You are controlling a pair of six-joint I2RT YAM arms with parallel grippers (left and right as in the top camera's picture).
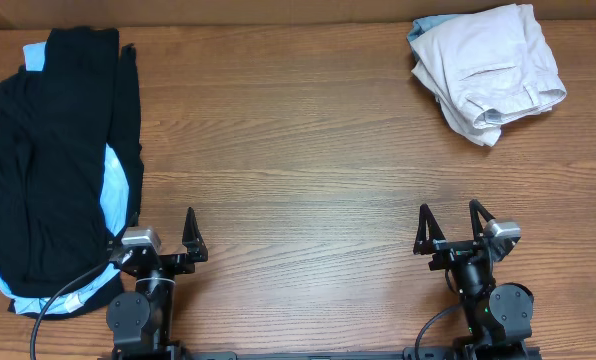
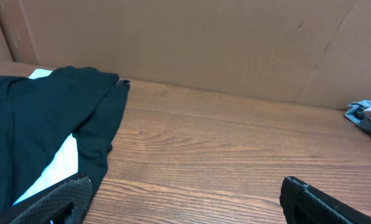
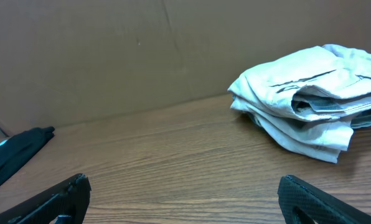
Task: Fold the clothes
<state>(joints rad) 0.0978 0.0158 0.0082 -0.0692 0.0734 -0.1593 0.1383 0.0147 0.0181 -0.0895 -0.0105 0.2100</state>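
A black T-shirt (image 1: pixel 48 150) lies crumpled at the table's left edge, on top of a light blue garment (image 1: pixel 113 195) that shows at its edges. It also shows in the left wrist view (image 2: pixel 36 124), at the left. My left gripper (image 1: pixel 163 240) is open and empty at the front left, its left finger right next to the shirt's edge. My right gripper (image 1: pixel 448 232) is open and empty at the front right, over bare wood. In the wrist views both pairs of fingers, left (image 2: pixel 185 199) and right (image 3: pixel 182 199), are spread wide.
Folded beige-white trousers (image 1: pixel 490 68) lie at the back right, on a bit of blue cloth; they show in the right wrist view (image 3: pixel 313 102). A cardboard wall (image 2: pixel 235 43) stands behind the wooden table (image 1: pixel 298 150).
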